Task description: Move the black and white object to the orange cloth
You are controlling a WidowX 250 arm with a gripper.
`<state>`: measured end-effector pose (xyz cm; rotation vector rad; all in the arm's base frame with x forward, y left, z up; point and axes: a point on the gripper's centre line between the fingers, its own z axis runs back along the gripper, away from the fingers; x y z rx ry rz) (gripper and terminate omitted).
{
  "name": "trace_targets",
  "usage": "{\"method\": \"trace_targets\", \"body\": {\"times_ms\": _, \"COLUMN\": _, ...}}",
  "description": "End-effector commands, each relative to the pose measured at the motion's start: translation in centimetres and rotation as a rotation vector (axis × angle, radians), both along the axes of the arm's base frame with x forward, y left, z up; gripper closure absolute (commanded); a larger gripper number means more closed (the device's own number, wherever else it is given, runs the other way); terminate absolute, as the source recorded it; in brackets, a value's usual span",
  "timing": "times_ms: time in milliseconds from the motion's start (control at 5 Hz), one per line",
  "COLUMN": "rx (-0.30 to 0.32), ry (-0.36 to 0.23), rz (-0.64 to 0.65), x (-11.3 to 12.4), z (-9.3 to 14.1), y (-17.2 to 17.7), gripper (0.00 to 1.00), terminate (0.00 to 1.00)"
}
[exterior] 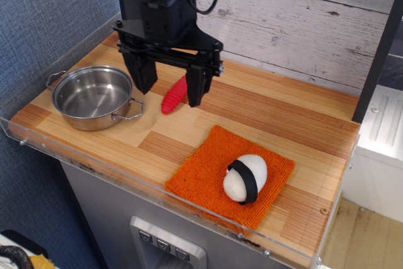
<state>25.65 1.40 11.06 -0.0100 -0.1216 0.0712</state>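
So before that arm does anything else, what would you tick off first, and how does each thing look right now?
1. Black and white object on the orange cloth: ok.
2. Object fully inside the cloth's edges: ok.
3. Gripper open and empty: ok.
4. Gripper away from the object, over the red handle: ok.
5. Steel pot clear of the gripper: ok.
6. Gripper height above the red handle: cannot tell.

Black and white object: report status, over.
Gripper open, empty, up near the back wall. Black and white object resting on the orange cloth. Steel pot and red handle off to the side, nothing in the way.
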Motion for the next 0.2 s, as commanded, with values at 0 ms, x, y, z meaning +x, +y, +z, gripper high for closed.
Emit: {"method": "trace_targets", "body": {"times_ms": 0, "rx": 0.008, "ry": -0.043, "rz": -0.002, "x": -0.08, "z": 1.31, "y": 0.36, "gripper": 0.00, "terminate": 1.00}}
